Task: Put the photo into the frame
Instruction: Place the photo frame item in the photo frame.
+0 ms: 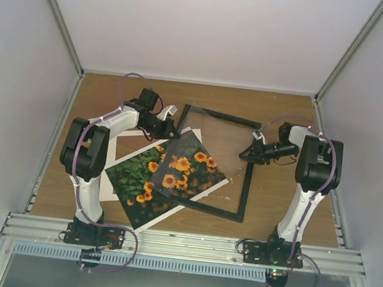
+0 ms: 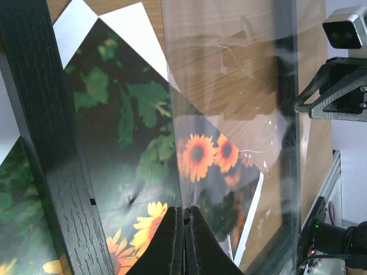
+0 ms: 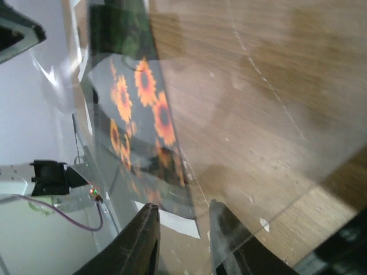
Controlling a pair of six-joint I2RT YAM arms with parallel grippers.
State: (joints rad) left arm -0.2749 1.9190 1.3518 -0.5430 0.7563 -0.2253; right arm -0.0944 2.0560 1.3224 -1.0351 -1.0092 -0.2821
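While the left jaws pinch the clear sheet [image 2: 229,86] above the photo [image 1: 143,179] and black frame [image 1: 245,190], the right jaws stand slightly spread.

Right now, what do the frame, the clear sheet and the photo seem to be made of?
The frame: likely wood, matte black; grain lines show.
The clear sheet: transparent, glossy, reflections show; glass or plastic, I cannot tell.
The photo: printed paper, thin, with a white border.
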